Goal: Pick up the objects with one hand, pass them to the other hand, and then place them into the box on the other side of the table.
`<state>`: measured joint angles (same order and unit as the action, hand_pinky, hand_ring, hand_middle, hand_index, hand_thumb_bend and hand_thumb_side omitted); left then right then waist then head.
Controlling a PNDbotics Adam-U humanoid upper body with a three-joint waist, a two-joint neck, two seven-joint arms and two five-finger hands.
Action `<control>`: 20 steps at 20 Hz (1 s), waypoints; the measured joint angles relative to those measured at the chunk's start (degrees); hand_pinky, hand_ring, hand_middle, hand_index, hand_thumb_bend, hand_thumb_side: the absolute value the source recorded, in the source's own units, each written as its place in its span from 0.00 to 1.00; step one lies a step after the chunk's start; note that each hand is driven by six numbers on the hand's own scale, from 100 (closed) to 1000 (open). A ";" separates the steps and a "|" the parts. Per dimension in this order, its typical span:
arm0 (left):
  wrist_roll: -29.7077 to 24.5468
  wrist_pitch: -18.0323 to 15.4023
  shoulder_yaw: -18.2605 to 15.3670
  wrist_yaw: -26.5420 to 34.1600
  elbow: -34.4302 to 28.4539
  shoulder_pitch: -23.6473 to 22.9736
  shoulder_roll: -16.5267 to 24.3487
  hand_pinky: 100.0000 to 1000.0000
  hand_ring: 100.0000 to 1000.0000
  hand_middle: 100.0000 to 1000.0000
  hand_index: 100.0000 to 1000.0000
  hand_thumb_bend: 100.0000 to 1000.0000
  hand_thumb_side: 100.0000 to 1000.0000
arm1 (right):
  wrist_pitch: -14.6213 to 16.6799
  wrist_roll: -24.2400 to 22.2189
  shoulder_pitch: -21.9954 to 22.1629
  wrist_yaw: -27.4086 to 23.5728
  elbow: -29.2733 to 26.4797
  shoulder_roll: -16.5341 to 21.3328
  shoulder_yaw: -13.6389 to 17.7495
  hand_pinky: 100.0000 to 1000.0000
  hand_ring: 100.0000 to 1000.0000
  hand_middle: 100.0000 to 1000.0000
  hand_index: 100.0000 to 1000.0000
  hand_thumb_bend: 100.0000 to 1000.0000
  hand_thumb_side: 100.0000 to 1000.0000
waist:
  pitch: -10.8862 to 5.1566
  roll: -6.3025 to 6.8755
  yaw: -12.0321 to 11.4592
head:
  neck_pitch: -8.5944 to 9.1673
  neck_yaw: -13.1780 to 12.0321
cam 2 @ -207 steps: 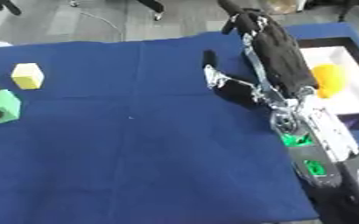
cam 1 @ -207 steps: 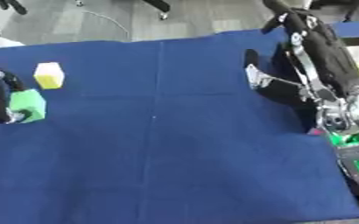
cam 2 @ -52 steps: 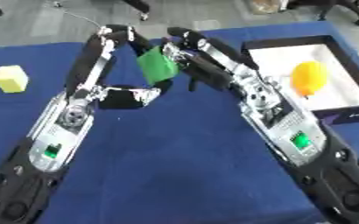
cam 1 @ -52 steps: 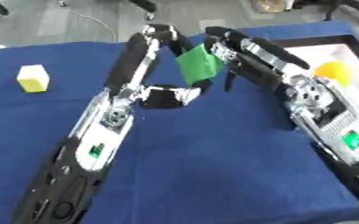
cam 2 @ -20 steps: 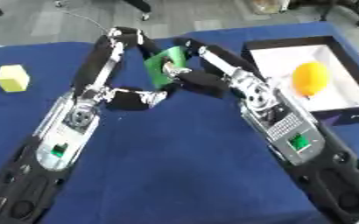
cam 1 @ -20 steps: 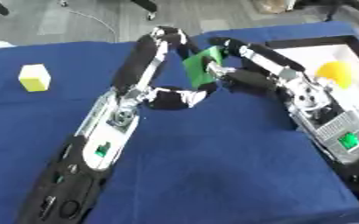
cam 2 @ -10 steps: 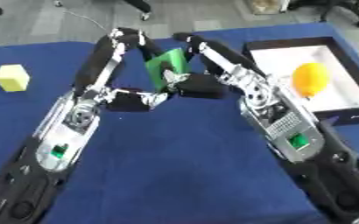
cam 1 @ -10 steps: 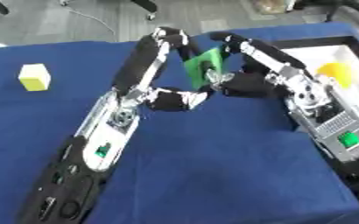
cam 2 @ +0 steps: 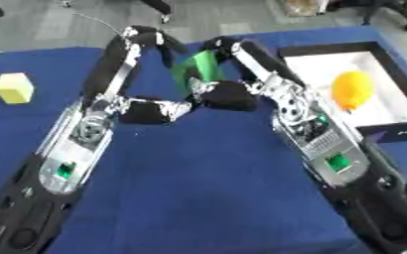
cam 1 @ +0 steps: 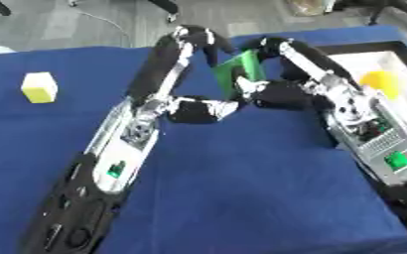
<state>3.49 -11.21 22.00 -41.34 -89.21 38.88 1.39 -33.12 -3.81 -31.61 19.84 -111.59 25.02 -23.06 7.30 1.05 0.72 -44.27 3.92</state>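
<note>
- The green block (cam 1: 240, 74) is sitting above the middle of the blue table (cam 1: 241, 198), raised off the cloth, between the two hands.
- The left hand (cam 1: 209, 43) is meeting the block at its upper left edge; whether its fingers are gripping cannot be made out.
- The right hand (cam 1: 272, 94) is curling its fingers round the block's lower right side.
- The yellow cube (cam 1: 39, 87) is resting on the table at the far left, well apart.
- The box (cam 2: 389, 121) is standing at the right edge, containing a yellow-orange object (cam 2: 351, 89).
</note>
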 measured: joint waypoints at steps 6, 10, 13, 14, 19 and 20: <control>0.48 0.11 -0.81 -0.80 -0.25 -0.10 -0.01 0.77 0.60 0.45 0.76 0.92 0.32 | -0.57 3.63 0.40 -0.55 -0.02 0.00 0.03 0.00 0.81 0.04 0.49 0.00 0.19 | 0.00 0.00 0.00 | 0.00 -0.03; 1.40 0.44 -1.79 -2.28 -0.23 -0.61 -0.01 0.80 0.67 0.53 0.81 1.00 0.34 | -0.56 4.61 0.72 -0.58 -0.30 0.00 0.63 0.00 0.81 0.04 0.49 0.00 0.21 | 0.00 0.00 0.03 | 0.00 -0.09; 2.44 0.99 -2.83 -3.60 0.22 -1.29 -0.01 0.80 0.69 0.54 0.82 1.00 0.34 | -0.35 5.24 0.94 -0.58 -0.98 0.02 1.52 0.00 0.81 0.04 0.49 0.00 0.25 | 0.00 0.00 0.18 | 0.00 -0.19; 2.85 1.25 -3.24 -3.92 0.51 -1.58 0.00 0.80 0.68 0.54 0.82 1.00 0.34 | -0.18 5.50 0.96 -0.58 -1.23 0.06 1.94 0.00 0.81 0.04 0.49 0.00 0.28 | 0.00 0.00 0.24 | 0.00 -0.19; 5.12 3.24 -5.91 -5.12 2.91 -4.08 0.77 0.79 0.67 0.52 0.81 1.00 0.33 | 1.67 8.18 1.61 -0.47 -1.79 1.07 5.67 0.03 0.80 0.05 0.49 0.00 0.36 | 0.00 0.00 0.40 | 0.00 0.06; 5.66 3.78 -6.54 -5.16 3.43 -4.85 1.22 0.79 0.67 0.51 0.81 1.00 0.33 | 1.98 9.02 1.92 -0.34 -1.80 1.49 6.81 0.03 0.80 0.05 0.49 0.00 0.36 | 0.00 0.00 0.42 | 0.00 0.30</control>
<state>9.15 -7.42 15.45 -46.51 -85.78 34.03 2.61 -31.14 5.21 -29.68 19.50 -113.39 26.51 -16.24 7.30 1.05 1.13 -44.27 4.23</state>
